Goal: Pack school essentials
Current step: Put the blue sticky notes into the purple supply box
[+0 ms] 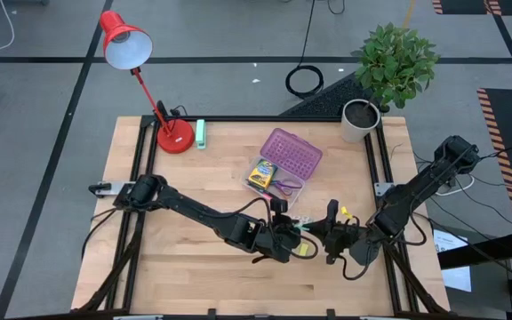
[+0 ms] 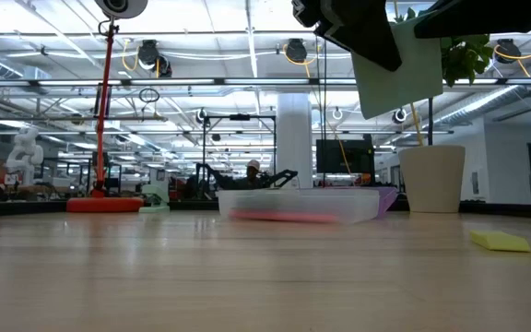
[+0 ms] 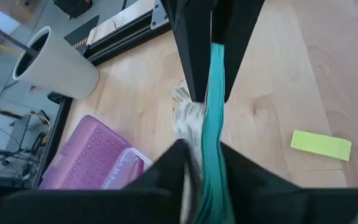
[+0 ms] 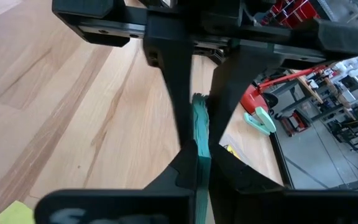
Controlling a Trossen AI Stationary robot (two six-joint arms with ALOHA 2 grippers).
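Right pincer clamps 1 teal pack mid-air, left pincer opening to let it go; crayon box already cased; yellow eraser remains.

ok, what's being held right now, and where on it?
A thin teal pack, gripped edge-on by the right gripper; the left gripper is opening around the opposite edge.

Crayon box in case; eraser on table.

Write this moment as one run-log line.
left gripper: opening, releasing small pack | right gripper: shut on same pack | pack: above table | case: open
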